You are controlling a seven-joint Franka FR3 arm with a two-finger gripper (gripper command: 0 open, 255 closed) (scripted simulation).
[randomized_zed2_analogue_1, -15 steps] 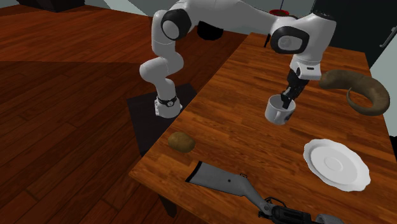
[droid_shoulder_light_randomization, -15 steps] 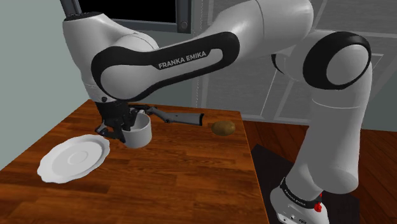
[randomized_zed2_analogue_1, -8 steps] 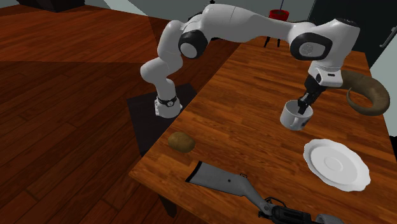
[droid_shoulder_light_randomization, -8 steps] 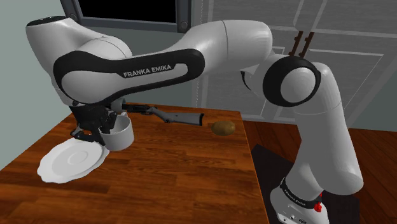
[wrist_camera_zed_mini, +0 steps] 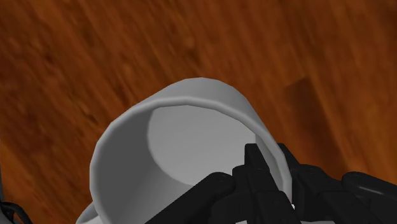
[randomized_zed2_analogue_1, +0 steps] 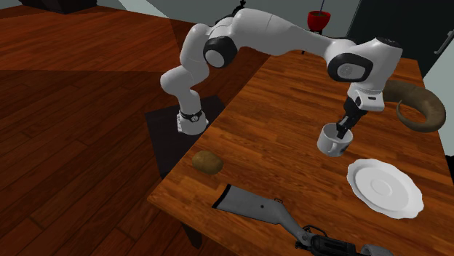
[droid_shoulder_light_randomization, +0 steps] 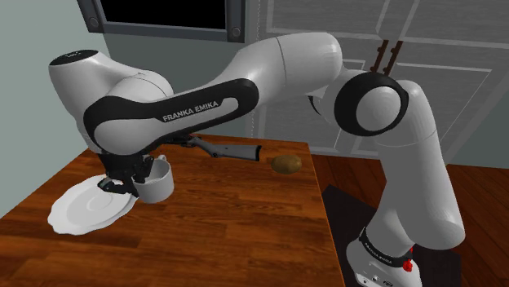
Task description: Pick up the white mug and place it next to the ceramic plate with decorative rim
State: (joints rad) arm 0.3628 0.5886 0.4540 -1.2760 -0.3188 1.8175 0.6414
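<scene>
The white mug (droid_shoulder_light_randomization: 157,179) hangs just above the wooden table, beside the white plate with a scalloped rim (droid_shoulder_light_randomization: 88,204). My black gripper (droid_shoulder_light_randomization: 139,169) is shut on the mug's wall, one finger inside the cup and one outside. From the second exterior view the mug (randomized_zed2_analogue_1: 331,142) sits a short way up and left of the plate (randomized_zed2_analogue_1: 384,188), with the gripper (randomized_zed2_analogue_1: 343,126) clamped on its rim. The wrist view looks into the mug (wrist_camera_zed_mini: 184,140), the fingers (wrist_camera_zed_mini: 267,175) pinching its wall, wood grain below.
A grey rifle (droid_shoulder_light_randomization: 224,149) lies at the far side of the table (droid_shoulder_light_randomization: 228,220) and a brown potato (droid_shoulder_light_randomization: 286,164) near its right edge. A curved brown horn (randomized_zed2_analogue_1: 411,102) lies at the table's far right in the second exterior view. The rifle stock (randomized_zed2_analogue_1: 262,209) and potato (randomized_zed2_analogue_1: 207,162) lie toward the near end.
The arm has carried the mug toward the plate, leftward in the shoulder view, and lowered it slightly over the last half second. The grip on the mug's wall is unchanged.
</scene>
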